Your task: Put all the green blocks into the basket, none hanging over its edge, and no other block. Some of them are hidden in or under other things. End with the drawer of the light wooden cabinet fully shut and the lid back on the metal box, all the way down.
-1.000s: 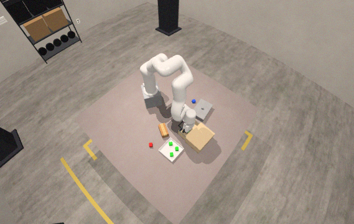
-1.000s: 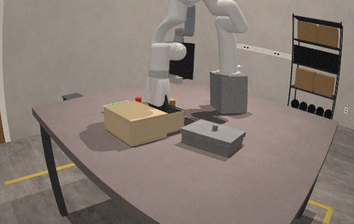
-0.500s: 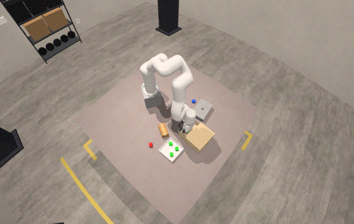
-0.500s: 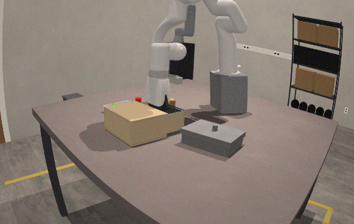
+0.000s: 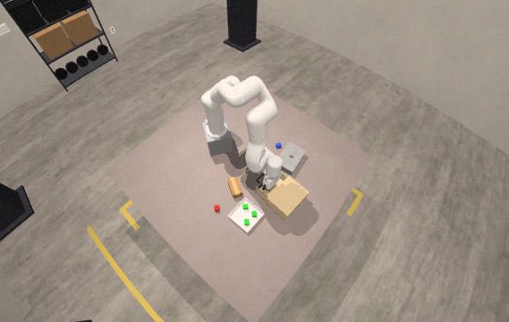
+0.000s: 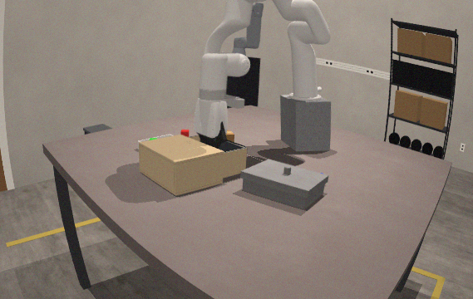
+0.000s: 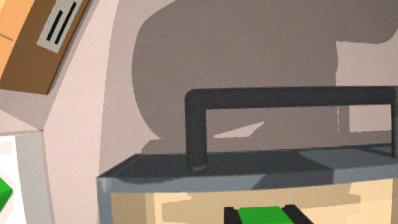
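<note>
White basket at 7 o'clock from the light wooden cabinet, holding three green blocks. Cabinet drawer pulled open toward 10 o'clock in the top view, with a fourth green block inside. Gripper lowered into the drawer, jaws narrowed and clamped on that green block, dark fingers pressed against its two sides. Metal box at 1 o'clock from the cabinet in the top view, lid seated flat with its knob upright. Blue block on the table just beyond the box at 11 o'clock from it. Red block at 9 o'clock from the basket, apart from it. Orange-brown box at 12 o'clock from the basket.

Wrist view alone shows the gripped block and the dark drawer handle; basket corner and one green block at its left edge. Top view alone shows all three basket blocks. Exterior view hides the drawer contents behind the arm, shows only the basket's far rim past the cabinet.
</note>
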`<control>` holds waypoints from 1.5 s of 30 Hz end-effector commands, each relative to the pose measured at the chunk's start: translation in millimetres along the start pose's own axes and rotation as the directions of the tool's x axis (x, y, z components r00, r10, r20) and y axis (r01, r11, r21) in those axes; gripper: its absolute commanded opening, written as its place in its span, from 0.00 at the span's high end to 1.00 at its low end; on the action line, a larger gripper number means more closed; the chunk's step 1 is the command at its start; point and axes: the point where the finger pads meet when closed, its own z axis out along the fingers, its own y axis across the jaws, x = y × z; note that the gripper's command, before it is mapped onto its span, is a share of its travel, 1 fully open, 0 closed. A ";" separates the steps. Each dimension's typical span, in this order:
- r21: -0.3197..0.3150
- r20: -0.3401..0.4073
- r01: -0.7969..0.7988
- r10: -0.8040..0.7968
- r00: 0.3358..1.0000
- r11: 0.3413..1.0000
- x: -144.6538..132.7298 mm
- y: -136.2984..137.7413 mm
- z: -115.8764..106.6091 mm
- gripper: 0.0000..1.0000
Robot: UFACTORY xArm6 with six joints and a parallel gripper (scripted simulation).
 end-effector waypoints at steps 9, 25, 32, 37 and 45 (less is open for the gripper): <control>-0.001 0.004 0.000 0.000 1.000 1.000 -1.7 -0.1 -38.3 1.00; -0.001 0.004 0.000 0.000 1.000 1.000 -1.5 -0.1 -100.5 1.00; -0.001 0.004 0.000 0.000 1.000 1.000 -1.4 -0.1 -123.9 1.00; -0.001 0.004 0.000 0.000 1.000 1.000 -1.4 -0.2 -130.5 1.00; -0.001 0.004 0.000 0.000 1.000 1.000 -1.3 -0.2 -137.9 1.00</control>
